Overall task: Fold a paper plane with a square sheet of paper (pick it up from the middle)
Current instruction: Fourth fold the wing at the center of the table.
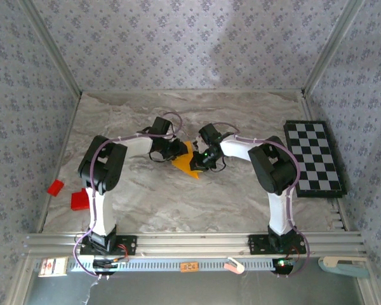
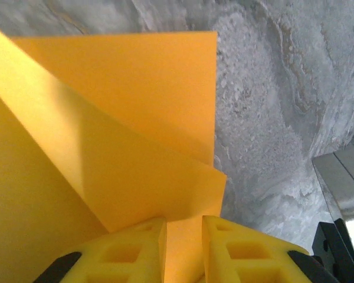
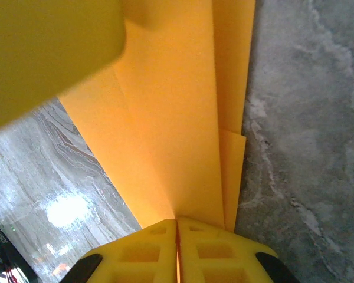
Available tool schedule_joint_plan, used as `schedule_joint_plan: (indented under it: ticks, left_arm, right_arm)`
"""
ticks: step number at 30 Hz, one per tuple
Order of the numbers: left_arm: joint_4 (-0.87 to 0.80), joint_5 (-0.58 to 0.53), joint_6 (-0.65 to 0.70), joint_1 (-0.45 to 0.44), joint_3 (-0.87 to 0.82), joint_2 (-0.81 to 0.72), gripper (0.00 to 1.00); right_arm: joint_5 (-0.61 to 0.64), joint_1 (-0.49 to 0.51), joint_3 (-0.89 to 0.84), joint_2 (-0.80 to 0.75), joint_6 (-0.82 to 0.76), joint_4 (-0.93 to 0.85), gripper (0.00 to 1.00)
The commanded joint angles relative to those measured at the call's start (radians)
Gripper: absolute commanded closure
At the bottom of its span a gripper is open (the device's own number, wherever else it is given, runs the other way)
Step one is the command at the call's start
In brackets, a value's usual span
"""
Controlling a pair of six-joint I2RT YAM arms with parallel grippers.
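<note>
My two arms meet near the middle of the surface, and the folded orange sheet of paper sits between them. My right jaws are squeezed tight on its edge. My left jaws have a small gap with paper in it; I cannot tell if they pinch. From above, my arms hide part of the sheet.

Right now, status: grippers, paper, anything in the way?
Right gripper shut on the folded orange paper. Left gripper slightly open, paper in the gap. Red blocks and checkerboard well aside.
</note>
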Motion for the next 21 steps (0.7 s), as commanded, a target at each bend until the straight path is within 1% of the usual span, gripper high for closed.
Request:
schedule_joint_plan:
  ticks: [1, 7, 12, 13, 16, 21]
  left_arm:
    - [-0.020, -0.013, 0.049, 0.022, 0.039, 0.042, 0.77]
    - [-0.035, -0.033, 0.064, 0.046, 0.077, 0.096, 0.77]
    - [-0.081, -0.097, 0.084, 0.062, 0.100, 0.125, 0.77]
    - [-0.088, -0.110, 0.087, 0.066, 0.104, 0.128, 0.77]
    - [-0.106, -0.151, 0.105, 0.081, 0.114, 0.134, 0.77]
    - [-0.137, -0.180, 0.136, 0.115, 0.164, 0.159, 0.77]
  right_arm:
    - [0.105, 0.000, -0.038, 0.067, -0.030, -0.139, 0.90]
    - [0.116, -0.001, -0.055, 0.067, -0.033, -0.146, 0.90]
    - [0.132, -0.005, -0.058, 0.064, -0.041, -0.161, 0.90]
    - [0.137, -0.006, -0.091, 0.064, -0.042, -0.166, 0.90]
    - [0.157, -0.008, -0.099, 0.067, -0.050, -0.186, 0.90]
    - [0.181, -0.014, -0.118, 0.066, -0.058, -0.200, 0.90]
